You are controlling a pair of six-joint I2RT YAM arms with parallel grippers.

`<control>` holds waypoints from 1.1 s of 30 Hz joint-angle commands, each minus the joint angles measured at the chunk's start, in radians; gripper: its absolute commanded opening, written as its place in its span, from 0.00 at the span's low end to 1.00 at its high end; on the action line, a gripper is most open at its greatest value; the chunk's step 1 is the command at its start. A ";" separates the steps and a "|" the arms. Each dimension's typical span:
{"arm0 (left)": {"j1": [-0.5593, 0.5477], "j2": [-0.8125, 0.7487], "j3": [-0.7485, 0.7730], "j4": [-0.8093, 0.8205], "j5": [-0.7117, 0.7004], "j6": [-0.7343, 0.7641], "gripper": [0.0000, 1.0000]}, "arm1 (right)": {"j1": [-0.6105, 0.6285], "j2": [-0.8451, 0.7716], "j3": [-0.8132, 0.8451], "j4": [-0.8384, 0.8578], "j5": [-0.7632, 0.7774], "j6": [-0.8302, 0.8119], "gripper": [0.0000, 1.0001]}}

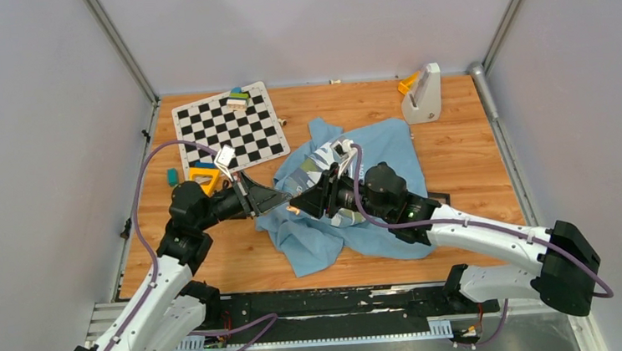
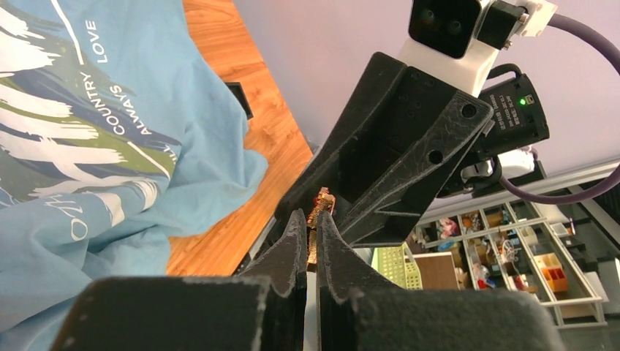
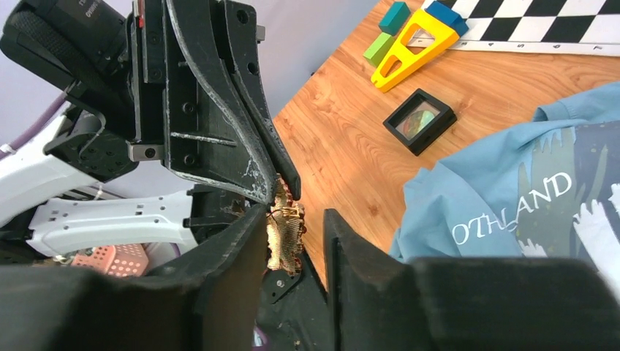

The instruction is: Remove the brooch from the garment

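Bearing "COUNTRY ALWAYS LOVE": garment [image 2: 212, 146]

The orange-brown wood-grain worktop [image 1: 474, 163] is carrying a light blue cloth T-shirt [image 1: 381, 149] at its middle. A black-and-white checkerboard sheet [image 1: 231, 130] is lying far left, with a yellow triangular plastic frame [image 1: 204, 178] and a small teal block [image 1: 173, 176] sitting beside its near edge. A white wedge-shaped stand [image 1: 423, 95] is standing far right. A small black square box [image 3: 420, 121], perhaps glass-topped, is resting near the frame.

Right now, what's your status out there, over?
Left gripper shut on the brooch. Right gripper open, flanking it. Brooch hangs clear of the garment. Nothing else touching it.
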 commanded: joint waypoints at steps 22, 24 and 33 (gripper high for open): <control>-0.075 0.056 0.119 -0.383 -0.322 0.415 0.00 | -0.117 -0.201 0.066 -0.556 0.286 0.106 0.68; -0.131 0.093 0.141 -0.396 -0.374 0.446 0.00 | -0.201 -0.226 0.073 -0.675 0.288 0.113 0.72; -0.362 0.442 0.222 -0.289 -0.379 0.541 0.00 | -0.592 -0.463 0.002 -0.941 0.291 0.062 0.92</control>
